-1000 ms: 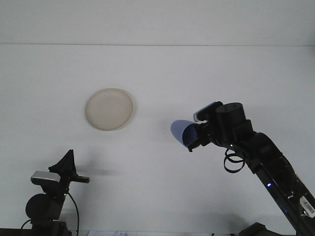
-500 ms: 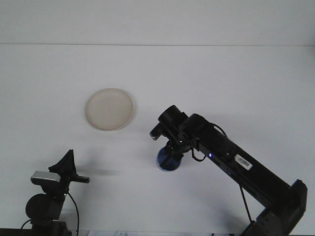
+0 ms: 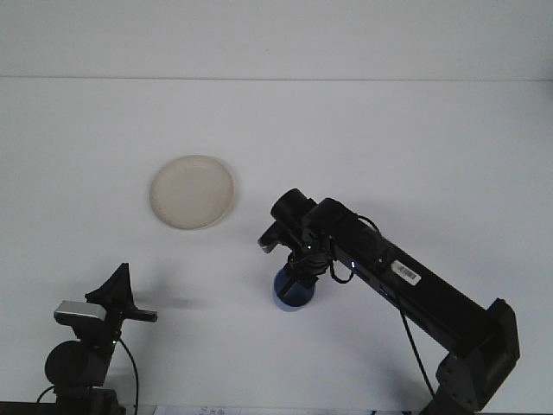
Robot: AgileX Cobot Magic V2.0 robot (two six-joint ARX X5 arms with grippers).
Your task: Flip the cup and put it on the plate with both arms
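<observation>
A blue cup [image 3: 292, 293] stands low at the table's middle, right of and nearer than the plate, apparently touching the surface. My right gripper [image 3: 299, 273] comes down onto it from above and is shut on its upper rim, hiding the cup's top. Which way the cup's mouth faces is hidden. The cream round plate [image 3: 192, 191] lies bare at the left centre, well apart from the cup. My left gripper [image 3: 118, 298] sits at the bottom left, near the front edge, far from both cup and plate, with nothing near it.
The right arm [image 3: 406, 281] stretches diagonally from the bottom right corner to the table's middle. A white wall edge [image 3: 276, 79] runs along the back of the white table [image 3: 415, 156].
The right arm has swung left and down, carrying the cup from a sideways hold in mid-air down to the table. In the last half second it sank only slightly. The left arm stayed still.
</observation>
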